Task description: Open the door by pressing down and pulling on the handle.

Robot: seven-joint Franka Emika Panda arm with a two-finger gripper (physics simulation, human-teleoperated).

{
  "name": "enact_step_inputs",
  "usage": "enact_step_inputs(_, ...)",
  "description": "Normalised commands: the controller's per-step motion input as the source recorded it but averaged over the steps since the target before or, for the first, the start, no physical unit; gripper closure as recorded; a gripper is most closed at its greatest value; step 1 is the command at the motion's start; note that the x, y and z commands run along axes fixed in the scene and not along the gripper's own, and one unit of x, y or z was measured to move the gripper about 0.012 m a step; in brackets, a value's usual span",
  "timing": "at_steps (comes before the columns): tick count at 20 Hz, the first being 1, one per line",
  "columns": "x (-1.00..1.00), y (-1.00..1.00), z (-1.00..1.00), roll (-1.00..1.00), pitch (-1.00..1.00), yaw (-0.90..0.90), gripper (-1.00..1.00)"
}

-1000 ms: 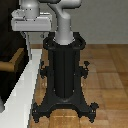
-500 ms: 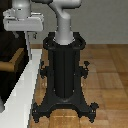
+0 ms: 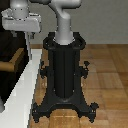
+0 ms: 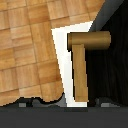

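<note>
The door (image 3: pixel 4 50) is a dark panel at the exterior view's far left, hung in a white frame (image 3: pixel 20 92). Its brown handle (image 3: pixel 13 61) sticks out from the panel. My gripper (image 3: pixel 25 50) hangs from the grey hand above the handle, just to its right; its thin fingers (image 3: pixel 28 44) point down, look apart and hold nothing. In the wrist view the handle's lever (image 4: pixel 80 75) runs from its round hub (image 4: pixel 92 40), over the white frame (image 4: pixel 62 60) and next to the dark door (image 4: pixel 112 70). The fingers do not show clearly there.
The black robot pedestal (image 3: pixel 64 70) stands in the middle on a wooden floor (image 3: pixel 107 75), with spread feet (image 3: pixel 65 107). The arm's grey column (image 3: pixel 65 25) rises from it.
The hand and gripper have moved to the exterior view's left and down, closer to the door and its handle. The door has not moved.
</note>
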Motion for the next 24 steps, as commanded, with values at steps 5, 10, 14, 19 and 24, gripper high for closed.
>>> enact_step_inputs(5,0.40,0.00,0.00,0.00,0.00,0.00,-1.00)
enact_step_inputs(10,0.20,0.00,0.00,0.00,0.00,0.00,-1.00)
enact_step_inputs(14,0.00,-0.25,0.00,0.00,0.00,0.00,-1.00)
enact_step_inputs(19,0.00,-0.60,-0.60,0.00,0.00,0.00,-1.00)
enact_step_inputs(24,0.00,-0.40,-0.80,0.00,0.00,0.00,-1.00)
